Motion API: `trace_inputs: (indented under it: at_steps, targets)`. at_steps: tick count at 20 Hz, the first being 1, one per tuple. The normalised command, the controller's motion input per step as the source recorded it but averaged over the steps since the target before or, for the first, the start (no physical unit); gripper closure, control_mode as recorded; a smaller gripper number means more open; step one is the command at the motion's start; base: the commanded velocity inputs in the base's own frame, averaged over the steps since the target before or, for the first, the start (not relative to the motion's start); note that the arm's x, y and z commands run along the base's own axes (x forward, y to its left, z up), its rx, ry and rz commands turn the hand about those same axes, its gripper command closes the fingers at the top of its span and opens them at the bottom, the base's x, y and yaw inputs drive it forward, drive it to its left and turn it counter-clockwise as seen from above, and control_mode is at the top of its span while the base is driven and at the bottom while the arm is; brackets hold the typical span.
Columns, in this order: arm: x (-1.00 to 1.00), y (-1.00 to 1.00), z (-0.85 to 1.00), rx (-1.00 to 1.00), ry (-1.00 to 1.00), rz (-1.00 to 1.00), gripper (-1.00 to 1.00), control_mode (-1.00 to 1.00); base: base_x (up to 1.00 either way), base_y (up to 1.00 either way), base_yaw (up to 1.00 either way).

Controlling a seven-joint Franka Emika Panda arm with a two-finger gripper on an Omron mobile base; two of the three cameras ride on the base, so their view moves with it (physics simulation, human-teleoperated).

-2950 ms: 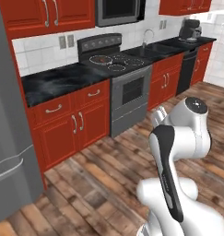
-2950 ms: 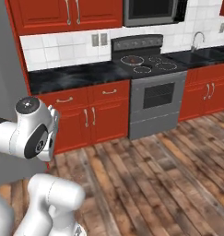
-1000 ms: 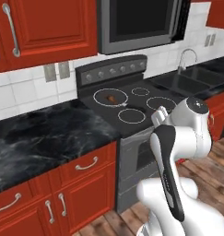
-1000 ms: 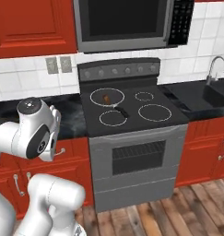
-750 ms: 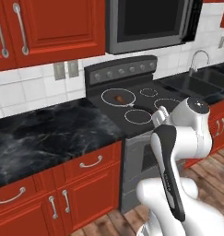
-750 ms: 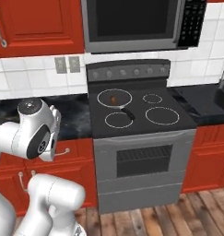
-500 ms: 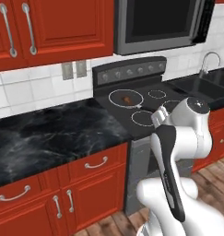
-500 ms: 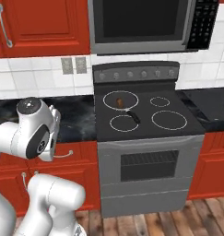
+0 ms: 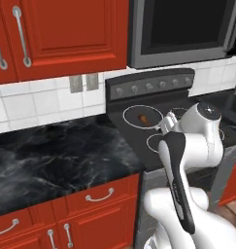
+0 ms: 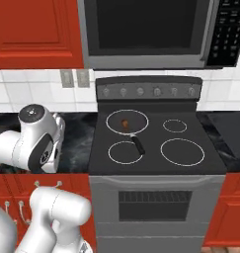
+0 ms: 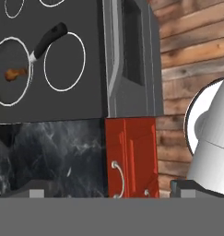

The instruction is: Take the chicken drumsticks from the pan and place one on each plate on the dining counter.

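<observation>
Claw fingers (image 11: 36,193) stand wide apart with nothing between them, up over the black worktop (image 11: 53,152) beside the stove (image 10: 156,148). Going left to right in my right base view, I see the pan (image 10: 127,121) on the back left ring, then its black handle (image 10: 138,144). One brown chicken drumstick (image 10: 124,123) lies in the pan; I can't make out a second. I think it is light, a bit greasy and firm, so I would pinch its thick middle.
</observation>
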Motion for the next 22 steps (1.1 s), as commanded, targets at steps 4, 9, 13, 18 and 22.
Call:
trace_inputs:
  at_steps: [4,9,13,18,22]
  targets:
    - [0.0,0.0,0.0,0.0,0.0,0.0,-1.0,1.0,0.54,-0.14,0.25]
    - [0.0,0.0,0.0,0.0,0.0,0.0,-1.0,1.0,0.46,-0.05,0.25]
    - [0.0,0.0,0.0,0.0,0.0,0.0,-1.0,1.0,0.43,-0.09,0.25]
    - [0.0,0.0,0.0,0.0,0.0,0.0,-1.0,1.0,0.29,-0.16,0.23]
    - [0.0,-0.24,-0.13,-0.15,0.0,0.04,-1.0,-1.0,0.0,0.0,0.0]
